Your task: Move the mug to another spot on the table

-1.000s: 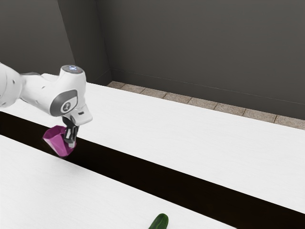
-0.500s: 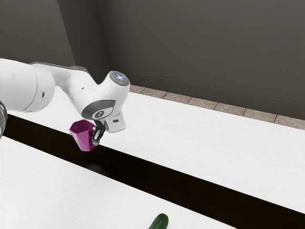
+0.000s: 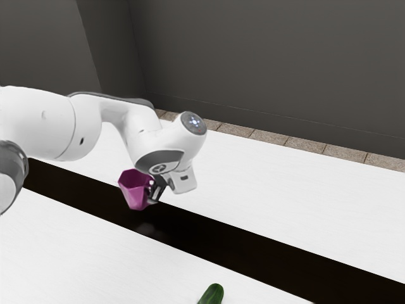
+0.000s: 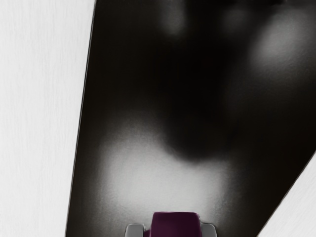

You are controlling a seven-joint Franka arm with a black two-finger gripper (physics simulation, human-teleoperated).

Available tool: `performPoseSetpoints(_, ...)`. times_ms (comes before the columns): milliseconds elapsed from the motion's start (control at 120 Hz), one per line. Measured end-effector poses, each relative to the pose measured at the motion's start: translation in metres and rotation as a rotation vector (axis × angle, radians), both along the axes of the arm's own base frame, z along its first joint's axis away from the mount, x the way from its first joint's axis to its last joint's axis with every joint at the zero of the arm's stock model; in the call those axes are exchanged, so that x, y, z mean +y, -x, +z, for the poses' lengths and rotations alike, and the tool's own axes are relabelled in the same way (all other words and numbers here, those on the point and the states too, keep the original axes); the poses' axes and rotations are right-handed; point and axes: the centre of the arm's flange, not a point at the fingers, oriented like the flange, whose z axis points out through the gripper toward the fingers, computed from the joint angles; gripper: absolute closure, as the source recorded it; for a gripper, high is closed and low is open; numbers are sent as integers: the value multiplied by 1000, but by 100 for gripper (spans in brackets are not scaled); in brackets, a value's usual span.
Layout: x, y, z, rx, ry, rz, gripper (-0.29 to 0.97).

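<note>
A magenta faceted mug point(image 3: 136, 188) hangs in the air above the table's dark glossy stripe point(image 3: 253, 247), tilted. My gripper point(image 3: 154, 189) is shut on its handle on the side toward the exterior view's right. In the wrist view the mug point(image 4: 175, 225) shows as a purple block just under the hand, held between two grey fingertips point(image 4: 134, 230), with the dark stripe point(image 4: 187, 98) spread beneath it.
White table surface point(image 3: 285, 177) lies on both sides of the dark stripe. A green cucumber point(image 3: 212, 295) lies at the front edge of the near white part. A tiled floor strip point(image 3: 304, 144) and dark walls lie beyond the table.
My arm has carried the mug toward the exterior view's right along the dark stripe, still off the table. The grip on the mug has not changed.
</note>
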Motion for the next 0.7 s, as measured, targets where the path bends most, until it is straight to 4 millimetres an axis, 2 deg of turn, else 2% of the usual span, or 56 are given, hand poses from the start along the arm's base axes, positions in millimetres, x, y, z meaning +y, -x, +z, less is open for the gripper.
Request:
performPoseSetpoints(167,-17,-7,-11,-20,4,-1,77)
performPoseSetpoints(700,-24,-4,-40,-32,76,62,74)
